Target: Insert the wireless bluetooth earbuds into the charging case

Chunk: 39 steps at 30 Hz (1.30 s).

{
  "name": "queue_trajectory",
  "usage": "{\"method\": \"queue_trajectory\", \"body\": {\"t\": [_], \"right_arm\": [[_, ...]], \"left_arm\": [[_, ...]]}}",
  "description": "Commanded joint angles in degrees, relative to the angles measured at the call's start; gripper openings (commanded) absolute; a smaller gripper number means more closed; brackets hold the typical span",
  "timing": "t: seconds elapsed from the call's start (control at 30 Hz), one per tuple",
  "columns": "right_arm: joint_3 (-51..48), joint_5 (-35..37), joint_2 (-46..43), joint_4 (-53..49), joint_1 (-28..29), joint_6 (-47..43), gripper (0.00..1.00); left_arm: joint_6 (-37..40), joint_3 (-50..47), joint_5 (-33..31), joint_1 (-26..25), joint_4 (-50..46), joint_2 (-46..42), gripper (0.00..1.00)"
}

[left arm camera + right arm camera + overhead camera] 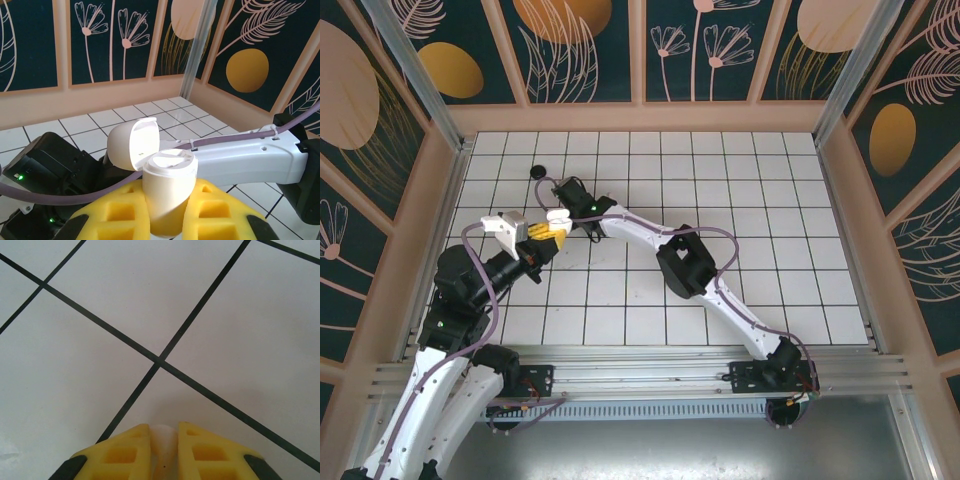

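White tiles with dark grout cover the table [770,200].

From above: the left gripper [548,234] is raised off the tiles. Its yellow foam jaws are clamped on the charging case [558,216], and the lid [560,212] is flipped open. I take it the case is held up like this so the other arm can feed it. The right arm [650,235] reaches clear across the table, and its wrist ends just beyond the case, tipped down toward the tiles. Farther out, a small dark blob [538,172] lies alone on a tile. It could be one of the earbuds, but it is too small to say.

Left wrist camera: the case stands upright between two foam fingers [115,215], which squeeze its lower body and leave the mouth unobstructed. The lid hinges back to the left, out of the way. The recess looks pale all through, so I judge it not yet filled. Behind the case runs the right arm's white link. Its black wrist housing [45,165], showing green lights, sits close by on the left. I cannot tell whether it touches the case.

Right wrist camera: the right gripper [163,427] aims down at bare tile, with a grout crossing just ahead. Its jaws are drawn close onto a pale sliver [162,447]. I cannot make out what that sliver is. If it is an earbud, the carry to the open mouth is short, which would explain why the case is parked so near.
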Motion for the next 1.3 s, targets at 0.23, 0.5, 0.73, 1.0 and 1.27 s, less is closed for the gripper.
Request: {"method": "queue_trajectory", "body": {"t": [0.23,0.5,0.73,1.0,1.27], "right_arm": [[-23.3,3.6,-14.4,-0.1,-0.4,2.7,0.11],[-47.4,-2.8,-30.5,10.7,-4.6,10.3,0.11],[-65.5,-8.7,-46.5,22.9,-8.2,14.7,0.11],[-78.2,-9.6,-60.3,28.2,-10.6,15.2,0.11],[-84.9,-1.3,-63.4,13.3,-12.3,17.3,0.11]], "left_arm": [[-3.2,-2.9,3.4,-0.2,6.0,2.3,0.00],[-5.7,-5.9,10.3,-0.2,11.1,7.0,0.00],[-10.2,-10.5,12.9,-0.2,19.9,9.7,0.00],[-13.1,-12.8,12.8,-0.2,26.1,13.9,0.00],[-14.9,-14.8,12.3,-0.2,28.3,16.4,0.00]]}}
